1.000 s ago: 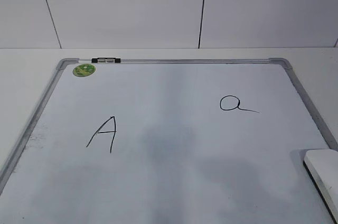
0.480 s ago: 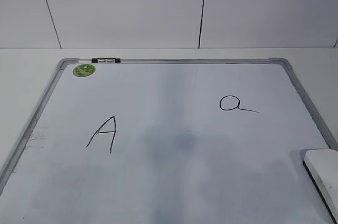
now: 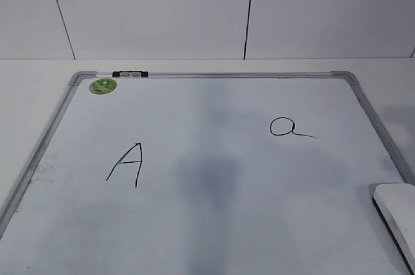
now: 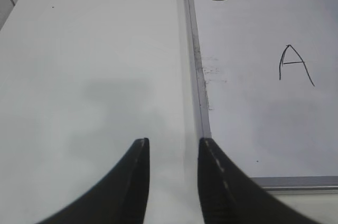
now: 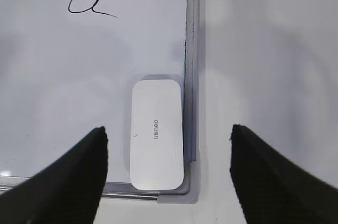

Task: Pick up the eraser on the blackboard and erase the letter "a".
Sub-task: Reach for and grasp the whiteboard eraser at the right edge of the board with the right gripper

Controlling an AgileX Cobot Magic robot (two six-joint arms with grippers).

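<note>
Not much robot showing: the left end effector [image 4: 173, 147] has two matte black fingers curving to narrow tips, and the right end effector [image 5: 169, 131] has chunkier black ones.

eraser [image 5: 157, 137]: you see smooth white plastic, faintly glossy, between the right fingers.
blackboard [image 3: 220, 236]: your board looks glossy white, its frame [image 5: 191, 65] brushed grey metal.
fingers [image 4: 132, 182]: matt black.
</note>
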